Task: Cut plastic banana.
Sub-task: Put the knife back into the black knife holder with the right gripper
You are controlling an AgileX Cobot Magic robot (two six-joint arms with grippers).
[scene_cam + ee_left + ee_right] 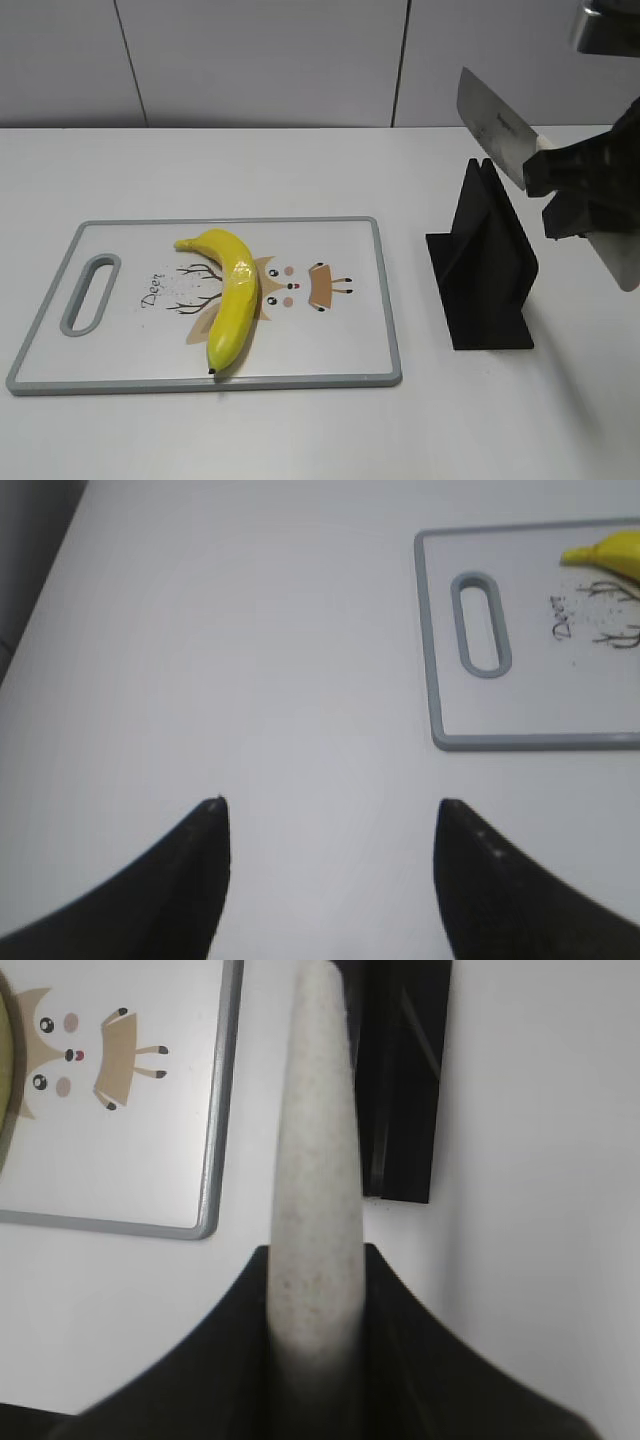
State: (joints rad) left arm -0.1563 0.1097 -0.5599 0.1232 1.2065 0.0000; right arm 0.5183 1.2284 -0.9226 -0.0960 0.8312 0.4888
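Note:
The plastic banana (232, 296) lies on the white cutting board (340, 350), left of its middle, dark tip toward the front edge. Its stem end shows at the top right of the left wrist view (610, 555). My right gripper (560, 185) is shut on the pale handle (318, 1190) of a knife. The knife's steel blade (490, 125) points up and left, lifted above the black knife stand (485, 265). My left gripper (328, 815) is open and empty over bare table left of the board (440, 640). It does not show in the exterior view.
The black knife stand stands right of the board and also shows in the right wrist view (405, 1080). The board (215, 1160) has a grey rim and a handle slot (90, 293) at its left end. A grey panelled wall runs behind the white table.

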